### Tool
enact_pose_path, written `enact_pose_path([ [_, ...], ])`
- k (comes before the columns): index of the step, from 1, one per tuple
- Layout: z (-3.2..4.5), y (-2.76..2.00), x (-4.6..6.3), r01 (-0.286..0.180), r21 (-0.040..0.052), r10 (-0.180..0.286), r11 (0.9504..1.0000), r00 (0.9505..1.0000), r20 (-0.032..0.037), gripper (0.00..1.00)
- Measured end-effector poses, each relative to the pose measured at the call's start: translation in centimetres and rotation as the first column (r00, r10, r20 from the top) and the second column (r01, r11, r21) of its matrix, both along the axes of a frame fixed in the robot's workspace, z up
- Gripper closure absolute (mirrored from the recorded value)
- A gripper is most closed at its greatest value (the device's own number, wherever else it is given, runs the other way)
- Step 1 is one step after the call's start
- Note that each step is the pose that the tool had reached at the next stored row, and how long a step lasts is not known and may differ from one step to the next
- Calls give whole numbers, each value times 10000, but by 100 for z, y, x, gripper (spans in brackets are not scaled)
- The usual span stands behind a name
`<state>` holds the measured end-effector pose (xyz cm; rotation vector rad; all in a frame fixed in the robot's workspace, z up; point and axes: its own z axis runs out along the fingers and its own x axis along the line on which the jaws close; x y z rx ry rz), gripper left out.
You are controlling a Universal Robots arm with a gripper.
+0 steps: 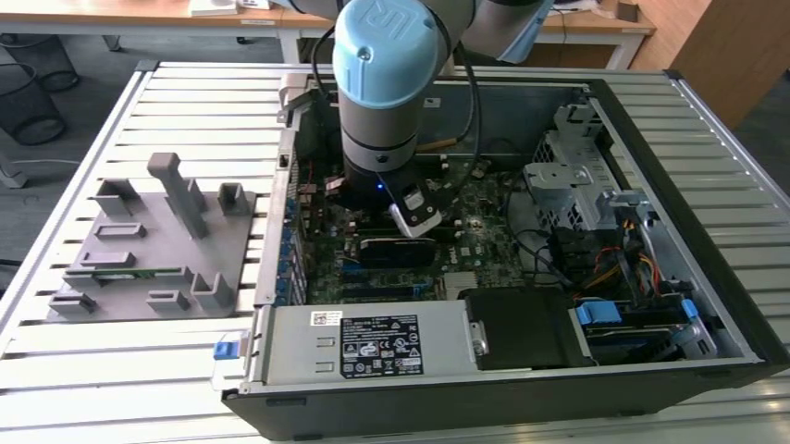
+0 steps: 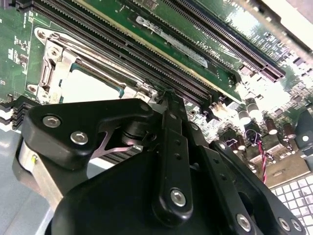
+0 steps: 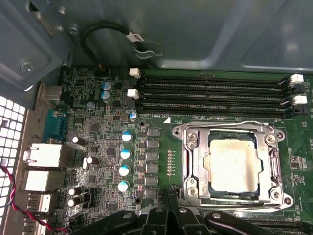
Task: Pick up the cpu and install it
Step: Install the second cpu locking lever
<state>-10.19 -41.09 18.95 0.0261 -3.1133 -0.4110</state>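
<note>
Cpu (image 3: 234,168) in socket, memory slots (image 3: 215,95) alongside

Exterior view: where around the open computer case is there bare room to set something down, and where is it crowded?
The slatted table is bare in front of the grey fixture block, toward the case's front corner, and along its far edge behind the block. Inside the case it is crowded: the arm stands over the motherboard, with cables and drive bays beside.
</note>
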Motion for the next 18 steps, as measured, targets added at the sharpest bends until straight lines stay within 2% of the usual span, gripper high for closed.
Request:
enact_pose_path([
  [13, 70, 3, 0, 0, -12, 0, 10000, 10000, -1, 89],
  [18, 127, 4, 0, 0, -12, 0, 10000, 10000, 2, 89],
])
